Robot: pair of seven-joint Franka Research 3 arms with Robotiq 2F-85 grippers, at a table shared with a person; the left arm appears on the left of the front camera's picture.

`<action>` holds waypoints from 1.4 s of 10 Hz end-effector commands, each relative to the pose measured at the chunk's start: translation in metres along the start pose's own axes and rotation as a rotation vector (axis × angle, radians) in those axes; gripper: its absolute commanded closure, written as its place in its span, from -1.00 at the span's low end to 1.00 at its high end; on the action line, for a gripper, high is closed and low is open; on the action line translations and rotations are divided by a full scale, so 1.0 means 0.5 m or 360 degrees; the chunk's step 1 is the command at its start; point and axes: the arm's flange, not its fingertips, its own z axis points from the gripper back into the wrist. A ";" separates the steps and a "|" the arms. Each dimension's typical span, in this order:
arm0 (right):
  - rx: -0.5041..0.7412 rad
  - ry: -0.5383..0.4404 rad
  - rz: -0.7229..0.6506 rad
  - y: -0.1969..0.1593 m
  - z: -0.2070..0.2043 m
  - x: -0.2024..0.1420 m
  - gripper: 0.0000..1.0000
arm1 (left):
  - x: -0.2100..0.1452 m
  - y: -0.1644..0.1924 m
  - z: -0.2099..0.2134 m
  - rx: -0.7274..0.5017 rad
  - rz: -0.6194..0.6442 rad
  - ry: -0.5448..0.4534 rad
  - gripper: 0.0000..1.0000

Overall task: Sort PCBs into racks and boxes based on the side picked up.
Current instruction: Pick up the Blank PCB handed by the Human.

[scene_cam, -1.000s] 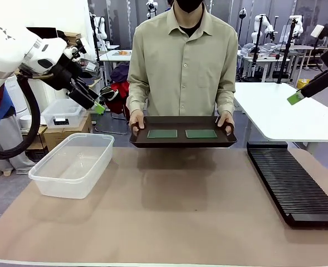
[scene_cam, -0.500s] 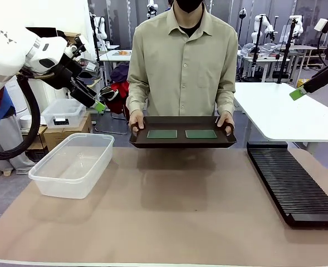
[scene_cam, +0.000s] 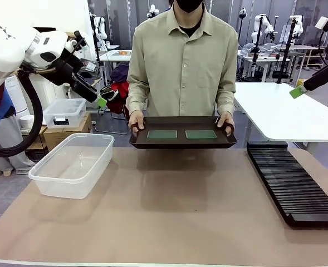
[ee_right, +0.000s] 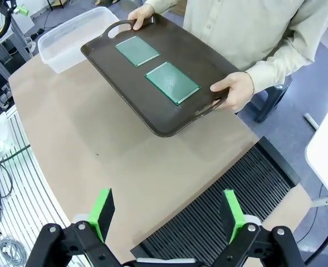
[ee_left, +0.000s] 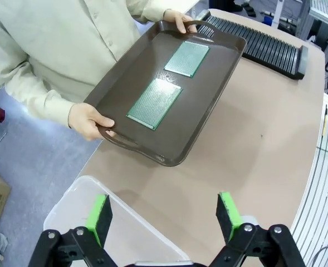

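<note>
Right now my left gripper [ee_left: 164,214] and right gripper [ee_right: 166,214] both hang wide open and empty, raised off either side of the table. One PCB [scene_cam: 162,134] and a second PCB [scene_cam: 201,134] lie flat, side by side, on the tray [scene_cam: 180,143] the person holds, between tub [scene_cam: 60,188] and rack [scene_cam: 292,183].

Tub [ee_left: 125,236] cut by btm edge; rack [ee_right: 230,178] partly behind R claw [ee_right: 166,194].

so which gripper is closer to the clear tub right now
Left. The left gripper, jaws open, hangs above the tub's far end; the right gripper hangs high across the table, beyond the rack's far end.
</note>
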 end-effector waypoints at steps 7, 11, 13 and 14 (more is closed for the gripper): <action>0.0000 0.0123 -0.0166 -0.004 0.054 0.071 -1.00 | 0.035 0.001 0.028 0.0089 0.0104 0.0066 -1.00; -0.0088 0.0145 -0.0255 -0.017 0.048 0.076 -1.00 | 0.030 -0.003 0.027 0.0085 0.0082 0.0058 -1.00; -0.0015 0.0090 -0.0184 -0.015 0.053 0.072 -1.00 | 0.030 -0.003 0.027 0.0085 0.0082 0.0058 -1.00; -0.0015 0.0090 -0.0184 -0.015 0.053 0.072 -1.00 | 0.030 -0.003 0.027 0.0085 0.0082 0.0058 -1.00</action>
